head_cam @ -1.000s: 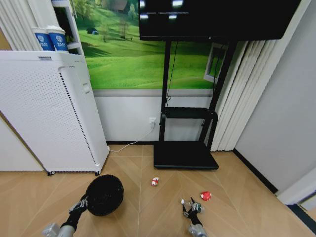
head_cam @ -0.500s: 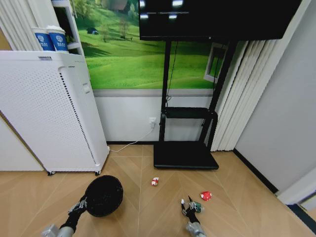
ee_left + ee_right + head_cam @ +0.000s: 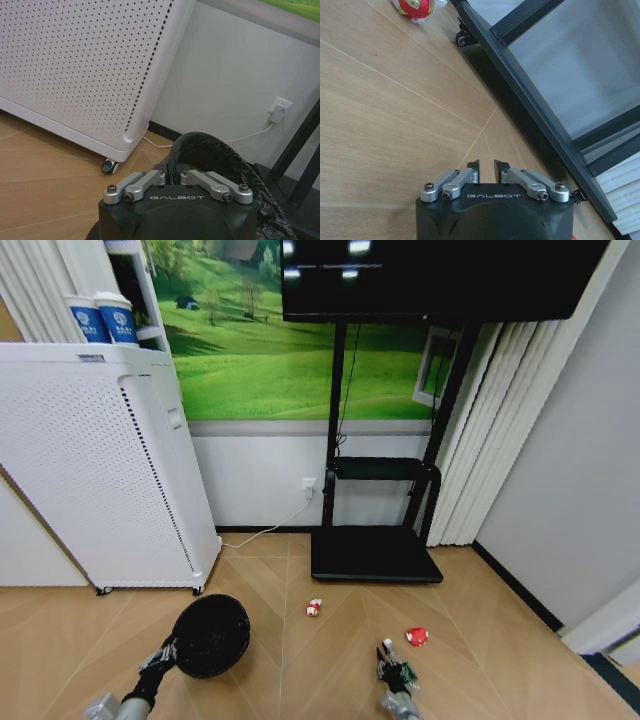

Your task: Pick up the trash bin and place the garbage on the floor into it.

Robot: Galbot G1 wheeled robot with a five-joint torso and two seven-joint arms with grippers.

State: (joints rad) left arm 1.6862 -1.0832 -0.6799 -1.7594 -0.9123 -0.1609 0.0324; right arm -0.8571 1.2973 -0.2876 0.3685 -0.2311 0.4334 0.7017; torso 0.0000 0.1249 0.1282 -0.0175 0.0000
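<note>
The trash bin (image 3: pixel 212 632), black with a crinkled liner, sits at the lower left of the head view. My left gripper (image 3: pixel 165 650) is shut on its near rim; the left wrist view has the gripper (image 3: pixel 173 176) pinching the liner edge of the bin (image 3: pixel 215 150). Low on the right, my right gripper (image 3: pixel 388 655) has its fingers drawn close, and the green-labelled bottle (image 3: pixel 401 673) lies tight against it. In the right wrist view the gripper (image 3: pixel 486 165) keeps a narrow gap and the bottle is hidden. The red-and-white wrapper (image 3: pixel 313 608) (image 3: pixel 415 6) and red lump (image 3: pixel 417 637) lie on the floor.
A tall white perforated appliance (image 3: pixel 100 470) on casters stands at the left, with a white cord (image 3: pixel 270 530) running to a wall socket. The black TV stand base (image 3: pixel 375 555) lies just beyond the litter. Pale curtains (image 3: pixel 490 430) hang at the right.
The right gripper's fingers have come together at the bottle, and the bottle has shifted a little toward me with it. The left arm and the bin have stayed put.
</note>
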